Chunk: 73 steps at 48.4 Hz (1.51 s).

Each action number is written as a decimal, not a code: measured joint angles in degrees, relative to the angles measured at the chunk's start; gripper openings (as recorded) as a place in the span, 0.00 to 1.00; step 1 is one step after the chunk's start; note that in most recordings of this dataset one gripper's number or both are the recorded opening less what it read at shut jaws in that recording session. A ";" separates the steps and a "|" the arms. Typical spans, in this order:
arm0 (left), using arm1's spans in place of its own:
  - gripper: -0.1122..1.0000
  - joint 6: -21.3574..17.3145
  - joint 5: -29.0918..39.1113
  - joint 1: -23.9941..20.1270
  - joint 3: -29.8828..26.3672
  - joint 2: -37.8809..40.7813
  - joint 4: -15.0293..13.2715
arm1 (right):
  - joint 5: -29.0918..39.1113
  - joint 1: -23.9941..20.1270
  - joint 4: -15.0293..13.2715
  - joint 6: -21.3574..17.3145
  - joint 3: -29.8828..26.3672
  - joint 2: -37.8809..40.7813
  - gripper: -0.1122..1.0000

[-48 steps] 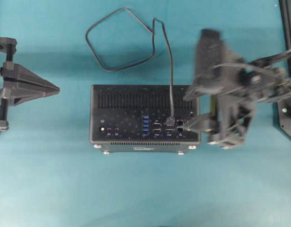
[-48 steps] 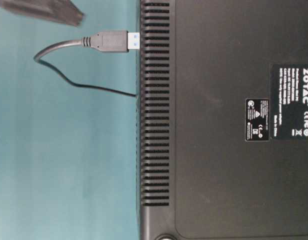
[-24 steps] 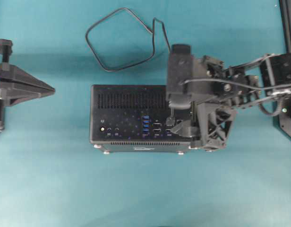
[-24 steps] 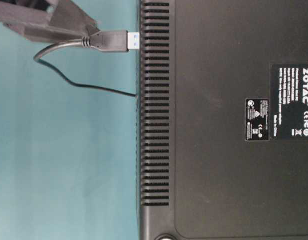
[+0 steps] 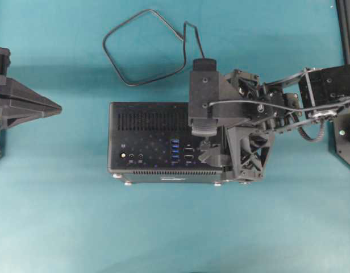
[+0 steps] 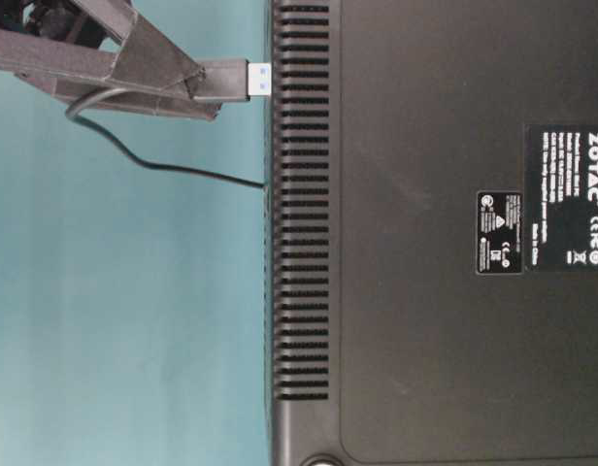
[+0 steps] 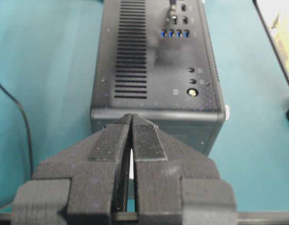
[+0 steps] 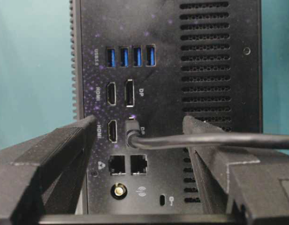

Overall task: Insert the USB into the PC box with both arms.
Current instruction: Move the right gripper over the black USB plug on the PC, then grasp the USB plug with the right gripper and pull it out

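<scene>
USB (image 8: pixel 131 131) between right tool's (image 8: pixel 137 129) fingers (untouched).

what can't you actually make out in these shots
- Overhead: the USB plug on the PC box is largely hidden under the right gripper, so contact is unclear.
- Table-level: the gripper covers the plug's rear; whether it touches cannot be told.
- Right wrist: the DP socket the plug stands over is mostly hidden.
- Left wrist: the left gripper blocks the box's near edge.

Right gripper (image 8: pixel 137 136) over PC box (image 5: pixel 146 122); left gripper (image 5: pixel 53 107) left.
</scene>
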<state>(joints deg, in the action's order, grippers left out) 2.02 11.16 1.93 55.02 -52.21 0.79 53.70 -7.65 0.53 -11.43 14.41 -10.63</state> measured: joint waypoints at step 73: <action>0.10 0.88 -0.09 0.00 0.00 0.18 -0.09 | 0.35 0.44 -0.53 0.00 -2.11 0.09 0.22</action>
<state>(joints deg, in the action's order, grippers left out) 2.90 11.07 1.93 55.02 -52.03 0.70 54.05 -7.21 0.00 -11.43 12.30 -10.55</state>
